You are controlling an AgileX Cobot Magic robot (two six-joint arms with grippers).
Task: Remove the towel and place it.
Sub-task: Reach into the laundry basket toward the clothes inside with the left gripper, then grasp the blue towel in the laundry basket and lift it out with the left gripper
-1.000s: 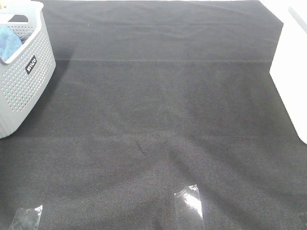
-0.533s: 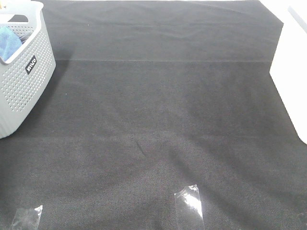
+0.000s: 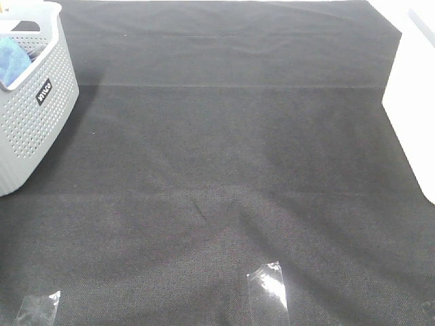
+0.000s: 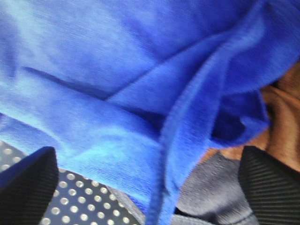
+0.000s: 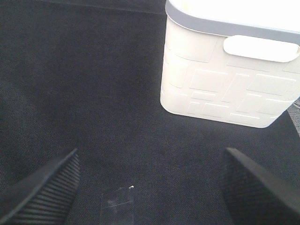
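Note:
The bright blue towel lies bunched inside the grey perforated basket at the far left of the exterior high view, with only a small part showing. In the left wrist view the towel fills the frame, folded, with a stitched hem running down the middle. My left gripper is open just above it, one black finger on each side, not closed on the cloth. My right gripper is open and empty over the black mat. Neither arm shows in the exterior high view.
A white plastic bin stands on the black mat at the right edge, also in the exterior high view. Strips of clear tape lie near the mat's front edge. Something brown and grey cloth lie beside the towel in the basket.

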